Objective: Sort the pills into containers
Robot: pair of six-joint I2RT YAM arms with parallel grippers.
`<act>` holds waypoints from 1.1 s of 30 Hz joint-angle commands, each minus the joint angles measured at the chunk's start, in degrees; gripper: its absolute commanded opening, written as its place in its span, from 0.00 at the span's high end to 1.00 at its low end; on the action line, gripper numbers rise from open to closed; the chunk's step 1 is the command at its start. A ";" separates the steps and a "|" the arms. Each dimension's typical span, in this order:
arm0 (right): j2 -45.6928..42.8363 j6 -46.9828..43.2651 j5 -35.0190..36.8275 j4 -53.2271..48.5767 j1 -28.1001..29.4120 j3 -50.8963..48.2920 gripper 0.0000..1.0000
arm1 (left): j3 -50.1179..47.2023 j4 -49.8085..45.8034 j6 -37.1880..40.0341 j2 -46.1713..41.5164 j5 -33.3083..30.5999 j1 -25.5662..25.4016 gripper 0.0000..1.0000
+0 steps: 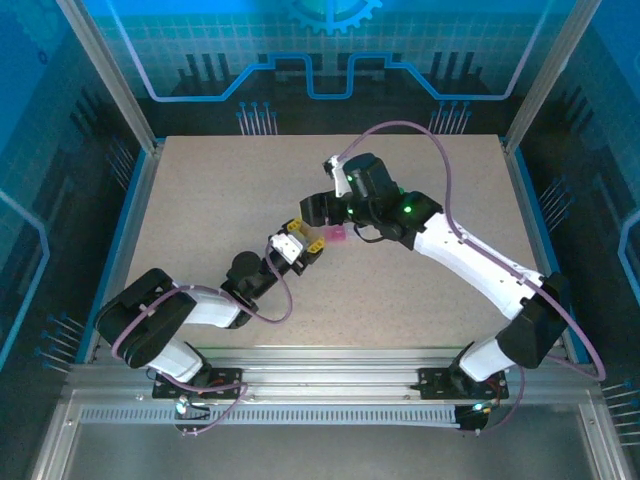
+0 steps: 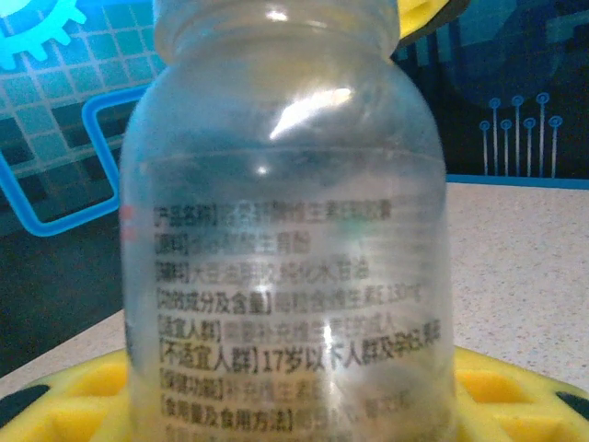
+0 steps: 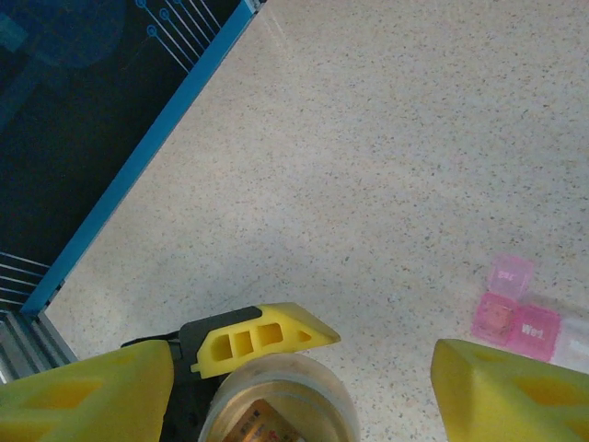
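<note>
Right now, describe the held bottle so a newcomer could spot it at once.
Near the middle of the speckled table, the left gripper is shut on a translucent bottle. It is held upright with its mouth open and rows of black Chinese print down its side, unlike the flat pink pill organiser lying on the table beside it.

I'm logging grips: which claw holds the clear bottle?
The left claw, shut on the clear bottle; the right claw is open, gripping nothing.
</note>
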 commanded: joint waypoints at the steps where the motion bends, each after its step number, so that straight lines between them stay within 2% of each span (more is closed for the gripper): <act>1: 0.75 3.12 1.41 2.00 0.93 0.06 0.26 | 1.13 2.77 1.50 0.30 -2.44 -0.43 1.00; 11: 2.53 3.51 1.20 2.32 2.35 -0.47 0.30 | 1.24 2.83 1.83 0.21 -4.06 -0.69 1.00; 15: 2.11 3.68 0.97 3.53 2.56 -1.44 0.43 | 1.29 2.90 1.84 0.23 -4.15 -0.88 1.00; 19: 1.75 2.61 0.68 2.92 2.68 -1.58 0.62 | 1.30 2.84 1.82 0.00 -4.46 -0.84 1.00; 22: 0.95 0.04 -0.48 3.69 2.63 -2.76 0.67 | 1.27 2.83 1.95 -0.26 -3.99 -0.85 1.00; 24: -0.23 -4.04 -3.01 5.42 2.46 -4.05 0.70 | 0.96 2.87 1.90 -0.49 -2.55 -0.90 1.00; 28: -2.53 -18.63 -16.06 5.86 0.63 -5.19 0.81 | 0.10 2.85 1.80 -1.36 1.97 -0.89 1.00; 33: -6.40 -41.47 -28.65 0.12 -0.16 -6.86 0.81 | -1.14 2.84 1.20 -3.05 12.07 -0.79 1.00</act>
